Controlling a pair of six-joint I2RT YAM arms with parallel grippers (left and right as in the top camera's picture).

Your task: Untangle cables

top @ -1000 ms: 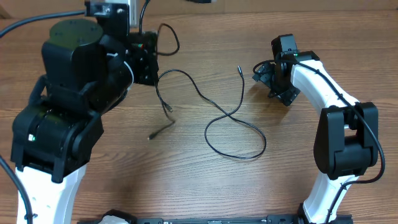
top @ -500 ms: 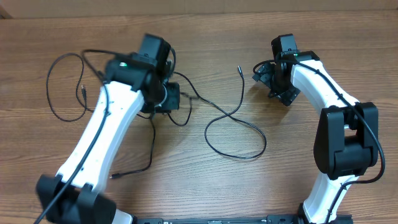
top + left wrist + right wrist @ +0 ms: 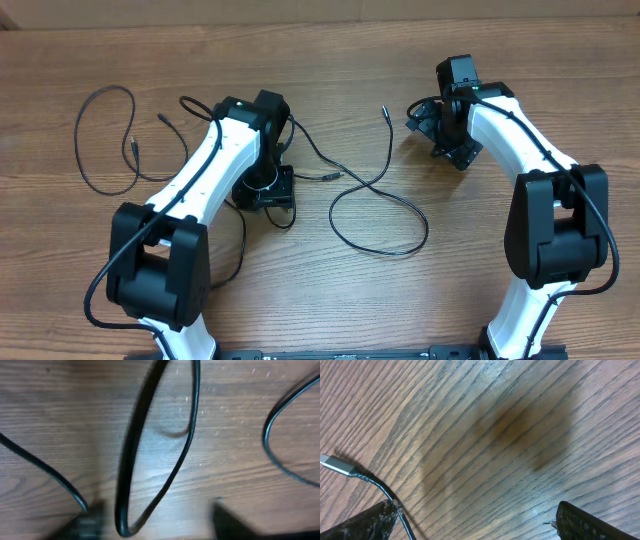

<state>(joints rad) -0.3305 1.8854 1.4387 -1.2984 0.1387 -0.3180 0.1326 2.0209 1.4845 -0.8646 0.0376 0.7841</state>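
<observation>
Several thin black cables lie on the wooden table. One cable [image 3: 133, 145] forms a loop at the far left. A long cable [image 3: 375, 184] crosses itself in the middle and ends in a tip [image 3: 385, 110] near my right gripper. My left gripper [image 3: 268, 192] hovers low over the centre-left, open, and a cable bend [image 3: 125, 522] lies loose between its blurred fingers [image 3: 230, 520]. My right gripper [image 3: 435, 135] is open with nothing between its fingers; a silvery plug [image 3: 332, 463] lies just beside its left finger [image 3: 370, 520].
Another cable strand [image 3: 243, 245] trails from under the left gripper toward the front edge, beside the left arm's base [image 3: 160, 270]. The right arm's base [image 3: 478, 356] stands at the front right. Bare wood [image 3: 330, 300] shows between the two bases.
My left arm came almost straight down toward the table. Its jaws went from shut to open, letting a cable go. The right arm has not moved.
</observation>
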